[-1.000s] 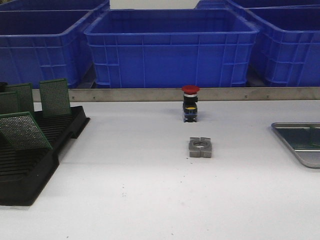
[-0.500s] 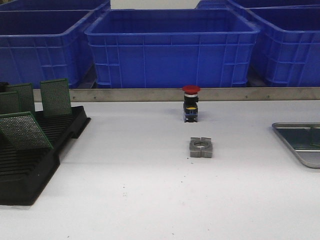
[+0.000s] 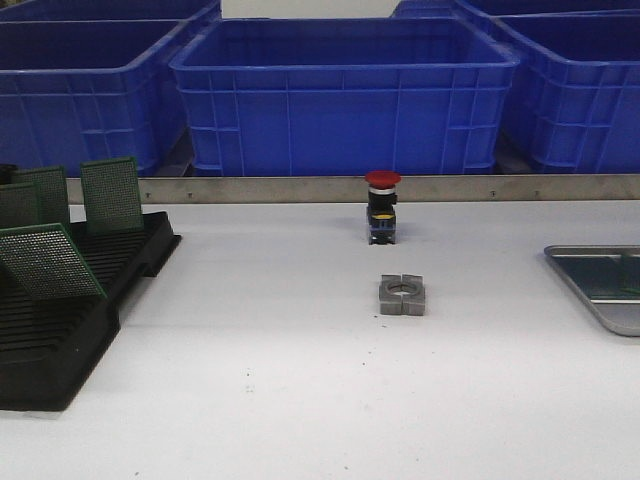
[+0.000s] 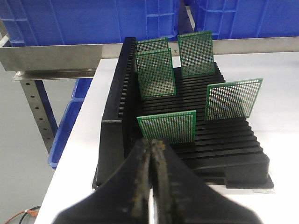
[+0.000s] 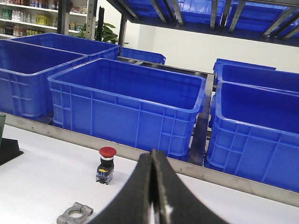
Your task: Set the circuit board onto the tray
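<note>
A: Where to look for the circuit boards (image 4: 167, 127)?

B: In the black rack (image 4: 233, 149), five of them, standing on edge in its slots. Probably slotted that way to keep faces apart and top edges free for a pinch from above.

A: And the tray (image 3: 575, 285)?

B: Far to the right of the rack, across the table (image 3: 300, 380). The edge of a green board in the visible part, but cut off by the picture's edge, so no telling about the rest.

A: Grippers?

B: Left gripper (image 4: 152, 154) poised just short of the rack's near edge, in line with the nearest board, fingers pressed together on nothing. Right gripper (image 5: 153, 161) well to the right of the rack, likewise closed and empty.

A: Room to move?

B: Plenty. Open table from the rack toward the tray, broken only by a red push button (image 3: 381, 205) and a metal clamp block (image 3: 402, 295), both roughly midway. Blue bins (image 3: 340, 95) behind the rack, beyond a steel rail. Tight only inside the rack: neighbouring boards close, ribbed slots below.

A: Stage of the job?

B: Fits either a board about to go or boards left over after others went.
</note>
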Robot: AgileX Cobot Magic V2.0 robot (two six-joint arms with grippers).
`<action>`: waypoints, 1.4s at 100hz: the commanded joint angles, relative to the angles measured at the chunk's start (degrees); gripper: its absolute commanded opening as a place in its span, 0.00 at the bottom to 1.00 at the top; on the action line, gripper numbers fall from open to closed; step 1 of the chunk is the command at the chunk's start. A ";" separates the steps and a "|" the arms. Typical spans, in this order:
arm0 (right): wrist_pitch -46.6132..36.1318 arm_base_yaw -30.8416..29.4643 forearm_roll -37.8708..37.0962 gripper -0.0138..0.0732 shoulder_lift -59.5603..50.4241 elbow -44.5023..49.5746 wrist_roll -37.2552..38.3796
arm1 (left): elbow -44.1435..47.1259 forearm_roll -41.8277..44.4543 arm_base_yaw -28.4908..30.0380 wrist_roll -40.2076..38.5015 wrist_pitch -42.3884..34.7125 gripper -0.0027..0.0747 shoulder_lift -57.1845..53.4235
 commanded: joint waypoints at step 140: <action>-1.99 -11.50 -76.08 0.09 -4.85 9.44 76.79 | 1.65 -0.63 -0.31 -0.54 -4.67 0.01 -1.80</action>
